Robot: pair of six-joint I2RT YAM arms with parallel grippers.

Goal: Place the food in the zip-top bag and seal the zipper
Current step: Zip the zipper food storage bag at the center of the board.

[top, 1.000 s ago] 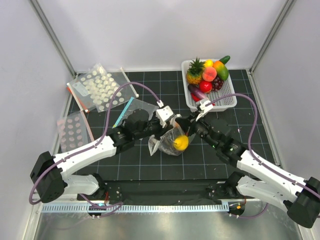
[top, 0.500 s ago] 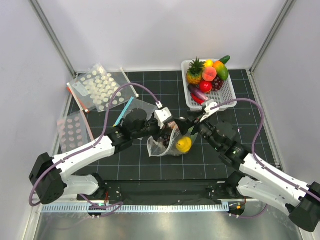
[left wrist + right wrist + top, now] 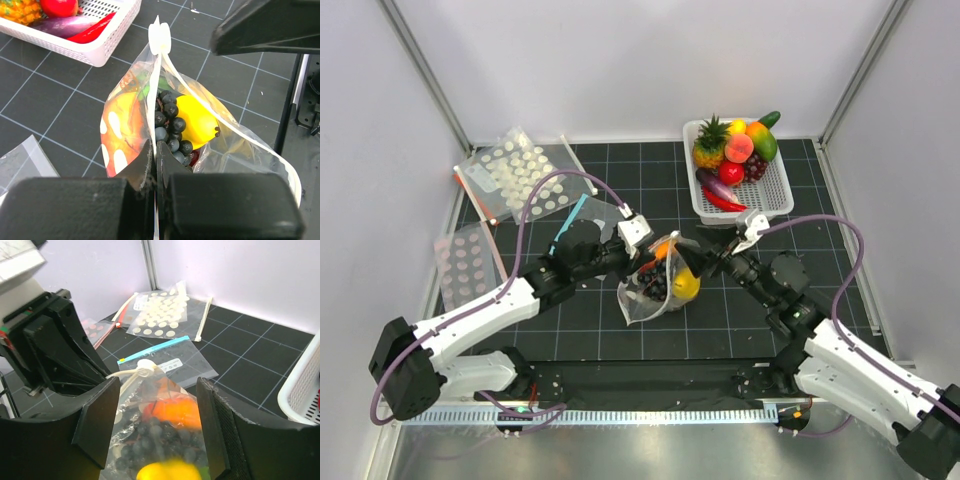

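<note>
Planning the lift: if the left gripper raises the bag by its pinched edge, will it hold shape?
Probably not: the bag is thin creased film, so it should sag below the left gripper. The grapes and yellow fruit would likely slide to the lowest corner. It gapes on one side, so tilting might spill them.

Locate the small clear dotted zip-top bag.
Top view: the small clear dotted zip-top bag is mid-table, near-left of the white plastic basket, its white zipper strip pinched in the left gripper, the open right gripper just to its right.
</note>
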